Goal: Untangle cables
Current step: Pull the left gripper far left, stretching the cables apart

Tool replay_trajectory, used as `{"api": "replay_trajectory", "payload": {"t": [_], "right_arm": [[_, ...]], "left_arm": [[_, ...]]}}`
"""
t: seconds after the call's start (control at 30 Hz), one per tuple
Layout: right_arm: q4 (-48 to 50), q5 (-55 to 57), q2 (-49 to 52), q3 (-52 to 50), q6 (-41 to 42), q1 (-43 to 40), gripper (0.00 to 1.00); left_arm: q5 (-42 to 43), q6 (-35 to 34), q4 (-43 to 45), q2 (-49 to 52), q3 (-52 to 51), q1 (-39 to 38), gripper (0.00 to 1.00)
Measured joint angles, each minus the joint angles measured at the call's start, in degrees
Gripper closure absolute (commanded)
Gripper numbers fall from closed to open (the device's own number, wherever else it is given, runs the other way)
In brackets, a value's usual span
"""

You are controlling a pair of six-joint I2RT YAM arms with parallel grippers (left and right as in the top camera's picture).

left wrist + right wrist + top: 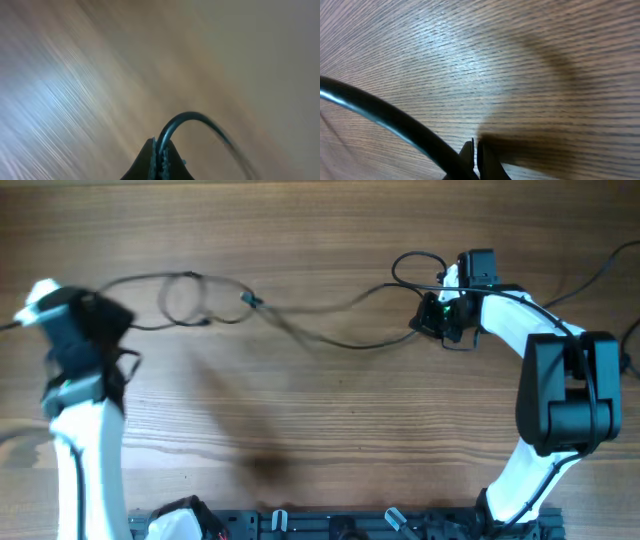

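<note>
A robotics lab, seen from above. A wood-grain tabletop [330, 420] carries two white-and-black robot arms, the left arm [85, 440] and the right arm [560, 390], based at a dark metal rail [330, 525] along its near edge. Thin black cables [300, 330] stretch across the wood between them. The wrist views show the same wood grain.

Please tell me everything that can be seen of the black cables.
The cables are thin, black, rubbery-looking cords strung across the far half of the wooden table, with loops near each end and a small plug between. The middle strands look blurred. The shut left gripper pinches one cord, which arches out; another runs into the shut right gripper.
</note>
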Motion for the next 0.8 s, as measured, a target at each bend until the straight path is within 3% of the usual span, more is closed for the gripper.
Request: {"api": "replay_trajectory", "payload": {"t": [0.13, 0.23, 0.47, 0.63, 0.8], "right_arm": [[-0.5, -0.5, 0.0, -0.1, 0.2, -2.3, 0.96], [-0.6, -0.5, 0.0, -0.1, 0.2, -3.0, 0.96], [-3.8, 5.6, -0.7, 0.6, 4.0, -4.2, 0.96], [-7.0, 10.3, -1.5, 0.9, 8.0, -14.2, 0.96], [-7.3, 11.6, -1.7, 0.9, 10.4, -18.6, 0.96]], "left_arm": [[1.6, -4.9, 5.2, -9.2, -0.2, 11.7, 0.96], [3.7, -6.6, 6.2, -12.9, -0.2, 15.5, 0.96], [8.1, -8.3, 1.6, -13.7, -0.2, 15.9, 0.96], [5.6, -11.8, -2.6, -11.5, -0.2, 18.2, 0.96], [4.0, -12.8, -3.5, -8.3, -0.2, 19.7, 0.96]]}}
